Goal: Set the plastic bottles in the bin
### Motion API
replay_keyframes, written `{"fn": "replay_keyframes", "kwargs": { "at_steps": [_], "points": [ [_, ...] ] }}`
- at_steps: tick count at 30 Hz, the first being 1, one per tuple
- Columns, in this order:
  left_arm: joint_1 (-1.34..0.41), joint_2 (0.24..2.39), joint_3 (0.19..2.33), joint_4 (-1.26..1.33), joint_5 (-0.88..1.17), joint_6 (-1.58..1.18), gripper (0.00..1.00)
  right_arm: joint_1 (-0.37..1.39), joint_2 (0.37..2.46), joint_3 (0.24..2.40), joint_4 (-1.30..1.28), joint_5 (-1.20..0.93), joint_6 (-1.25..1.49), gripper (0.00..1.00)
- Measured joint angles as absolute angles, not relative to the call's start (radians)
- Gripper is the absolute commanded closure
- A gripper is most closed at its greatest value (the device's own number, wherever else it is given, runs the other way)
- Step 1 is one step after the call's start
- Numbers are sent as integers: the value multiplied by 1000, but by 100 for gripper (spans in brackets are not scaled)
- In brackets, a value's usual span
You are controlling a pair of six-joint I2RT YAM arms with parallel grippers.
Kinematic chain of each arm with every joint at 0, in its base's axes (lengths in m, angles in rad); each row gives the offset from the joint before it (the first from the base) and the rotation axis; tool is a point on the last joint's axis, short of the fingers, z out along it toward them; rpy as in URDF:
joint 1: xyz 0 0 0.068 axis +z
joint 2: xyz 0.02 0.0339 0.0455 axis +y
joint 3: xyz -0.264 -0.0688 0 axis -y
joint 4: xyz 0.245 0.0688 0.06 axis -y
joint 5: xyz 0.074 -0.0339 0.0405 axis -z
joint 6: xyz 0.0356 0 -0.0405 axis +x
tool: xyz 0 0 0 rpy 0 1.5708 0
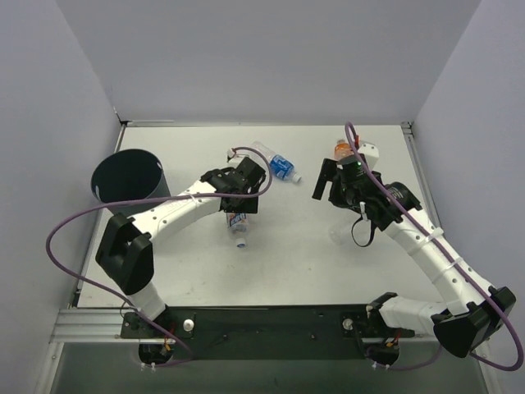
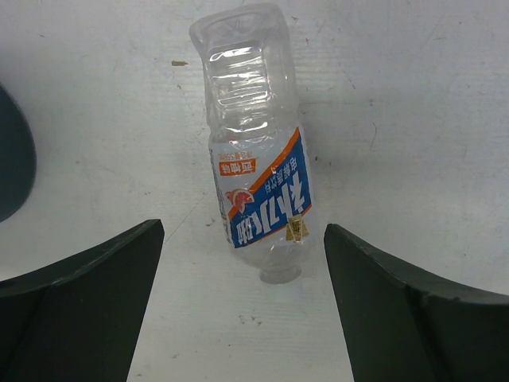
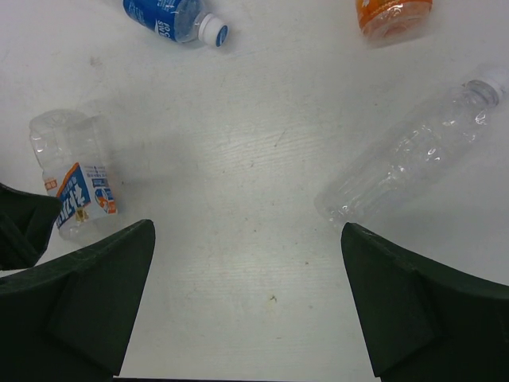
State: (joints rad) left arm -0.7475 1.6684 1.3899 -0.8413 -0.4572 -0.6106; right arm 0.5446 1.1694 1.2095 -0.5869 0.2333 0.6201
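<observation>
A white-and-blue-labelled clear bottle (image 1: 238, 223) lies on the table; in the left wrist view the same bottle (image 2: 258, 159) lies just beyond my open fingers, cap end towards them. My left gripper (image 1: 240, 197) (image 2: 242, 278) hovers over it, open and empty. A blue-labelled bottle (image 1: 279, 164) (image 3: 171, 17) lies at centre back. An orange-filled bottle (image 1: 343, 149) (image 3: 394, 16) sits behind my right gripper (image 1: 328, 187) (image 3: 246, 270), which is open and empty over bare table. An unlabelled clear bottle (image 3: 413, 155) lies in front of it. The dark bin (image 1: 127, 176) stands at the left.
The bin's edge (image 2: 12, 159) shows at the left of the left wrist view. The labelled bottle (image 3: 75, 187) also shows in the right wrist view, with part of the left gripper beside it. White walls enclose the table on three sides.
</observation>
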Motion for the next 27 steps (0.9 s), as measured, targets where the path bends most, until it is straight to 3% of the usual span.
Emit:
{"fn": "replay_keyframes", "kwargs": {
  "at_steps": [27],
  "points": [
    [-732,1834,1316,-683,-507,-671,8,545,1161,1169,-587,194,598,3]
  ]
}}
